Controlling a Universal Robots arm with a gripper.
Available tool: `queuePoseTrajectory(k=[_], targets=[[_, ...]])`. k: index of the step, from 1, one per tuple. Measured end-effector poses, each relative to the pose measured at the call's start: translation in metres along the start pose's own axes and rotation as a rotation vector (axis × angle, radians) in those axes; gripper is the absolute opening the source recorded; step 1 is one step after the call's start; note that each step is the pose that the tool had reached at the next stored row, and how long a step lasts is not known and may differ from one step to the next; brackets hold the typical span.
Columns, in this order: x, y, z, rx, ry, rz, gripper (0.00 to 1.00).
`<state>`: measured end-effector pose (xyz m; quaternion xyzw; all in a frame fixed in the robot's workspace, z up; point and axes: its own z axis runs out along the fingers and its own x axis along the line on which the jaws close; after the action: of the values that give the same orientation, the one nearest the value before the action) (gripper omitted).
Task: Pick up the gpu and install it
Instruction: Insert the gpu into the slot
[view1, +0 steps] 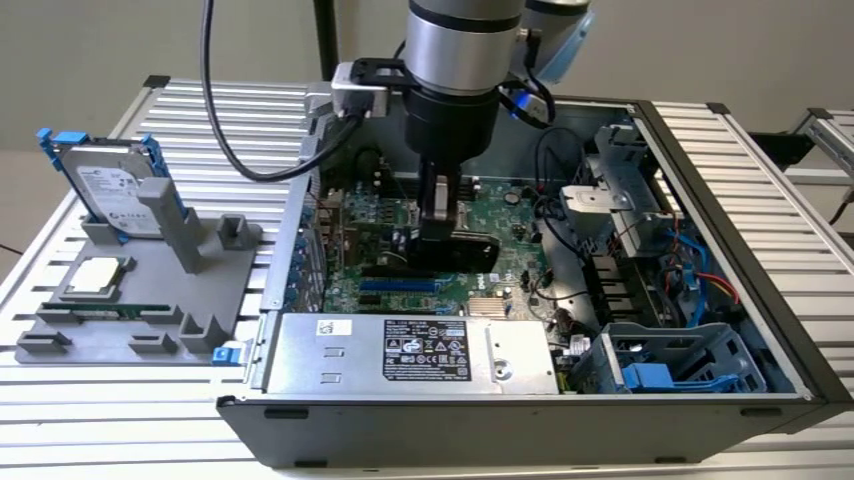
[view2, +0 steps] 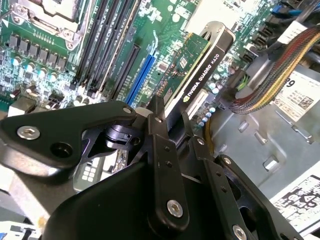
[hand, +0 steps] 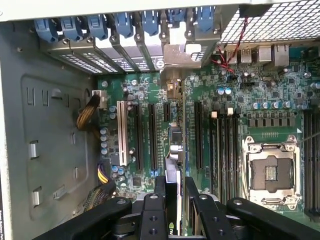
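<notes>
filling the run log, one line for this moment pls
held: gpu | pincer: shut on gpu | location: inside open computer case, above motherboard slots | seated: cannot tell

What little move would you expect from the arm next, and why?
Probably a slow, small shift toward the case's rear slot brackets while easing down. The gripper is shut on the gpu, holding it edge-down over the motherboard inside the open computer case, beside the blue slot. I cannot tell whether its edge has entered a slot, so easing down seems sensible.

Robot arm (view1: 461, 45) with a silver cylindrical wrist above a black cylinder, blue trim and black cables (view1: 220, 110) alongside. Black gripper (view2: 167, 132) of flat jointed links dotted with silver screws (view2: 174, 207).
</notes>
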<state>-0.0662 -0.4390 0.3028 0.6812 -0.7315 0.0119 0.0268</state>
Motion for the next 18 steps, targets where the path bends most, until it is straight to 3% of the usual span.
queuePoseTrajectory(k=[6, 14, 18], targets=[[-0.0003, 0.0038, 0.0090, 0.0007, -0.0005, 0.000, 0.00], [-0.0063, 0.0068, 0.0195, 0.0001, -0.0096, 0.000, 0.00], [-0.0084, 0.0120, 0.0242, 0.0000, -0.0106, 0.000, 0.00]])
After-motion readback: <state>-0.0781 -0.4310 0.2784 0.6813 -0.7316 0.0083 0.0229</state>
